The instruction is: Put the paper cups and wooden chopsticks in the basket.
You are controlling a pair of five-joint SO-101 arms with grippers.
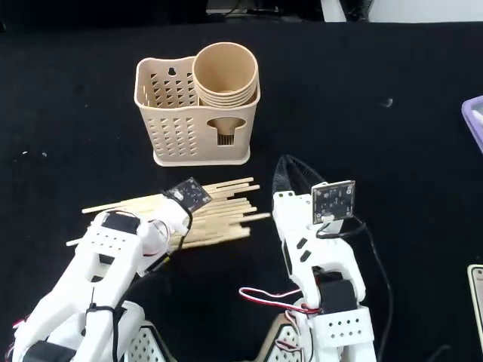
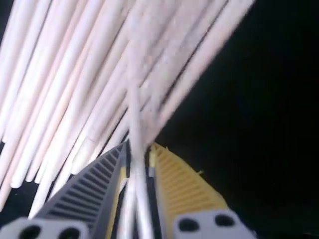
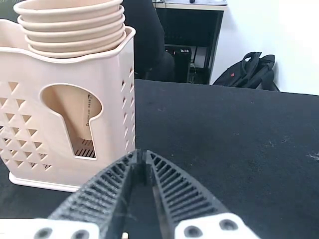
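Observation:
A beige perforated basket (image 1: 181, 121) stands at the back of the black table, with a stack of paper cups (image 1: 225, 72) in its right half. The same basket (image 3: 45, 129) and cups (image 3: 70, 22) appear close in the right wrist view. A pile of wooden chopsticks (image 1: 219, 211) lies in front of the basket. My left gripper (image 1: 183, 219) is down in the pile, shut on a couple of chopsticks (image 2: 134, 149) that run between its jaws. My right gripper (image 3: 142, 157) is shut with nothing in it, its tips well above the table just before the basket's right corner.
A purple container edge (image 1: 474, 117) sits at the far right of the table. Black cloth (image 1: 362, 113) stretches right of the basket. A backpack (image 3: 246, 69) and furniture stand beyond the table's far edge.

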